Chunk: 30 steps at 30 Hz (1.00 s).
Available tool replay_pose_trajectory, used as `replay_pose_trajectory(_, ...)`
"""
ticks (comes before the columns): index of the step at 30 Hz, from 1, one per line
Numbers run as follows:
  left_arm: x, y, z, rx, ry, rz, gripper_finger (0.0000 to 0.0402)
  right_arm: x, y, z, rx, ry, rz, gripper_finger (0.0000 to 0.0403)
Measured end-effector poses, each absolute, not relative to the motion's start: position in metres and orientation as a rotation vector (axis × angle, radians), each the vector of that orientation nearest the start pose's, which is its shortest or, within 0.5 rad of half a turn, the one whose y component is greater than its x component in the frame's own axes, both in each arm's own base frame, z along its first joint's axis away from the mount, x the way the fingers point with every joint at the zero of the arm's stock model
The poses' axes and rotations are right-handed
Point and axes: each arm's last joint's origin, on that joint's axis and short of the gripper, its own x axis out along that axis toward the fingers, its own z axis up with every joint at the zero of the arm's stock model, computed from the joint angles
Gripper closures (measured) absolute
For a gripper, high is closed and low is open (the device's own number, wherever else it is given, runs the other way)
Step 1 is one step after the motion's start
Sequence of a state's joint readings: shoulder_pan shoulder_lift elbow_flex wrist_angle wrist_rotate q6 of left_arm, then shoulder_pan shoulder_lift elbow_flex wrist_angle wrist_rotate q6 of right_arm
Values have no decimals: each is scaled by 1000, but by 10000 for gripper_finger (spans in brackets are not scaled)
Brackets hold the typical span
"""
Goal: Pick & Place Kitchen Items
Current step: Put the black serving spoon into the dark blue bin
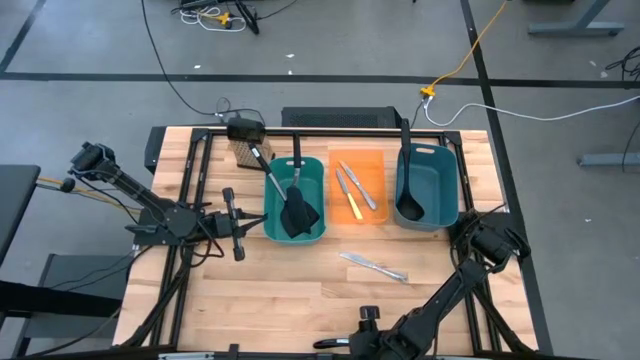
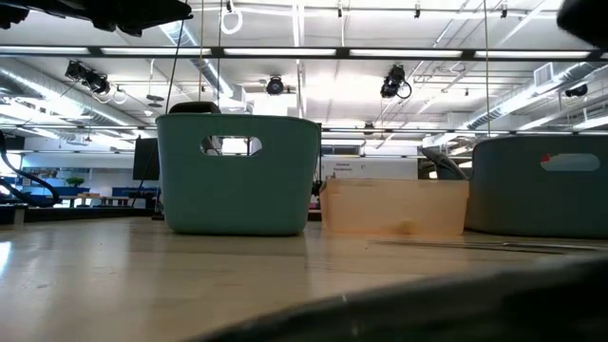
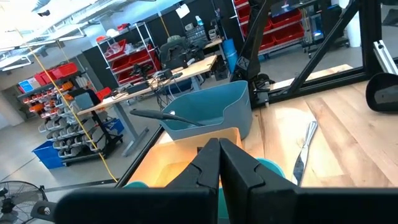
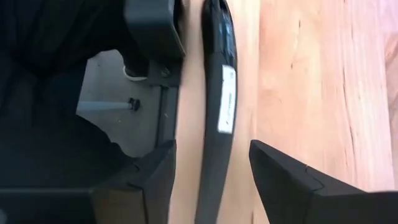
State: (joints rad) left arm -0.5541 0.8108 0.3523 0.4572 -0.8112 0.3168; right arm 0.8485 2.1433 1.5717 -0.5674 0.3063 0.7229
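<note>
A black long handle with a white label (image 4: pixel 219 106) lies on the wood by the table's near edge. My right gripper (image 4: pixel 212 149) is open and slants down over it, one finger on each side, with a gap showing on both sides. In the high view the handle's end sticks out to the left of this gripper (image 1: pixel 484 236). A silver knife (image 1: pixel 375 266) lies flat on the table in front of the bins. Black spatulas (image 1: pixel 296 205) stand in the left teal bin (image 1: pixel 272 212), knives (image 1: pixel 352 190) lie in the orange bin (image 1: pixel 372 160), and a ladle (image 1: pixel 409 185) sits in the right teal bin (image 1: pixel 445 190). My left gripper (image 1: pixel 236 226) is shut and level, left of the bins.
The three bins stand in a row across the table's far middle. A wooden-block thing with a black top (image 1: pixel 244 140) sits at the far left of them. The table's near edge and its black frame (image 4: pixel 163 93) run close beside my right gripper. Bare wood (image 1: pixel 300 290) stretches along the near side.
</note>
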Motion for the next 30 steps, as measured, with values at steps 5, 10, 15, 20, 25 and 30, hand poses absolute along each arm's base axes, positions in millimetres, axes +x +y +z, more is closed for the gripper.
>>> replay_pose_trajectory(5, 157, -73, 240, 299, 40, 255, 388, 295, 321, 144, 53, 1067, 85, 190)
replay_pose_trajectory(10, 157, -73, 240, 298, 40, 255, 388, 290, 317, 132, 83, 1089, 70, 191)
replay_pose_trajectory(15, 157, -73, 240, 298, 40, 255, 388, 290, 310, 125, 118, 1091, 33, 210)
replay_pose_trajectory(20, 157, -73, 240, 298, 40, 255, 388, 292, 305, 123, 111, 1096, 9, 282)
replay_pose_trajectory(25, 157, -73, 240, 298, 40, 255, 388, 293, 298, 123, 79, 1118, -28, 358)
replay_pose_trajectory(30, 157, -73, 240, 298, 40, 255, 388, 289, 285, 133, 22, 1158, -85, 359)
